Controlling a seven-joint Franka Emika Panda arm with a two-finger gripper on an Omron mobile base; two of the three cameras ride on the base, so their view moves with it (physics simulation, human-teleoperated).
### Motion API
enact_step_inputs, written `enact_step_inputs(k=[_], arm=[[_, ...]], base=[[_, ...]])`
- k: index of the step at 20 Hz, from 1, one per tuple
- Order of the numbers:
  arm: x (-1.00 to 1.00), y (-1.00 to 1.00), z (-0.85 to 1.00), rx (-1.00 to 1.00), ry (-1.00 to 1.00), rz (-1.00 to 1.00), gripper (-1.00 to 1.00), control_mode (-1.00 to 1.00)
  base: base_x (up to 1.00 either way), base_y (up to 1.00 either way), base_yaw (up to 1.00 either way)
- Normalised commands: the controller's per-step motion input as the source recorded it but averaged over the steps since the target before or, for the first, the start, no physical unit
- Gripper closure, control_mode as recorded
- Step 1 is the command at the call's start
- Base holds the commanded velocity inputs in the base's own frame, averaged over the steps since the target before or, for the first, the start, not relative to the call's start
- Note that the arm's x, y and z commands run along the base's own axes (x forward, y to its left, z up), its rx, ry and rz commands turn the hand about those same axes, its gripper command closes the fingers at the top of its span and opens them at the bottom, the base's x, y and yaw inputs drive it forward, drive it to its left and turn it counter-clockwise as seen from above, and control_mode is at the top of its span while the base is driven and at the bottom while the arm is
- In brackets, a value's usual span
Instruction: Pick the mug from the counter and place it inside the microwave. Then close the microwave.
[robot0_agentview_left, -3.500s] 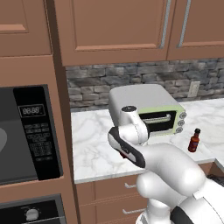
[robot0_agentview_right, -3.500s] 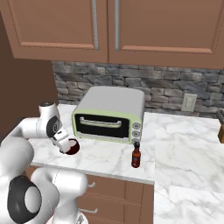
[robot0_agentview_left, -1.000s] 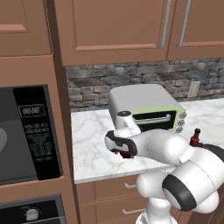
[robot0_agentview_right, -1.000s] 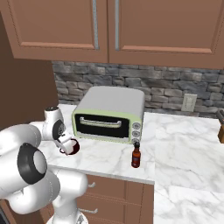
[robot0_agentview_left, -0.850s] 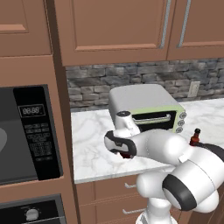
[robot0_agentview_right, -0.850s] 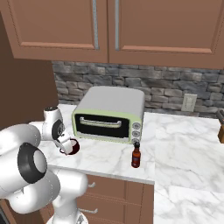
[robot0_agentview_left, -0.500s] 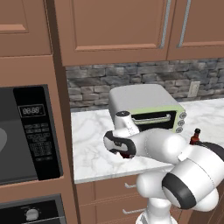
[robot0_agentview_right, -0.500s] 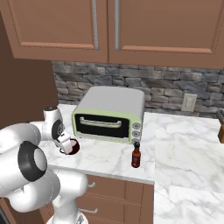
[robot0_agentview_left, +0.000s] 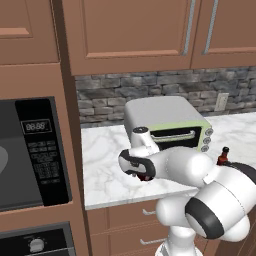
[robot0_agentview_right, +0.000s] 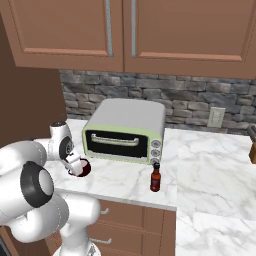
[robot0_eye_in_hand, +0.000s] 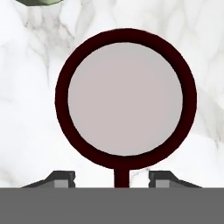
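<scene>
Gripper low over the one mug on the counter, looking straight into it.

From the left the mug (robot0_agentview_left: 145, 175) is nearly all hidden behind the robot's hand; from the right only a maroon sliver (robot0_agentview_right: 83, 168) shows beside the wrist. The hand camera gives it whole: a dark red ring around a pale inside (robot0_eye_in_hand: 124, 98), handle pointing down between the two fingertips (robot0_eye_in_hand: 59, 177) of the gripper (robot0_eye_in_hand: 114, 178). The jaws stand open on either side of the handle, holding nothing. The mug sits on the marble counter (robot0_agentview_left: 107, 170), just in front of one green toaster oven (robot0_agentview_right: 125, 131). One sauce bottle (robot0_agentview_right: 156, 178) stands well apart. The microwave (robot0_agentview_left: 25, 152) is cut off at the left edge.
</scene>
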Motion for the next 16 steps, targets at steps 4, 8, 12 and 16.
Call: enact_step_inputs(k=[4, 8, 12, 16], arm=[[0.00, 0.00, -0.03, 0.00, 0.00, 0.00, 1.00, -1.00], [-0.05, -0.03, -0.05, 0.00, -0.03, 0.00, 1.00, -1.00], [-0.31, -0.18, 0.03, 0.00, -0.05, 0.08, 1.00, -1.00], [-0.57, -0.11, 0.61, 0.00, -0.07, 0.19, 1.00, -1.00]], base=[[0.00, 0.00, 0.00], [0.00, 0.00, 0.00], [0.00, 0.00, 0.00], [0.00, 0.00, 0.00]])
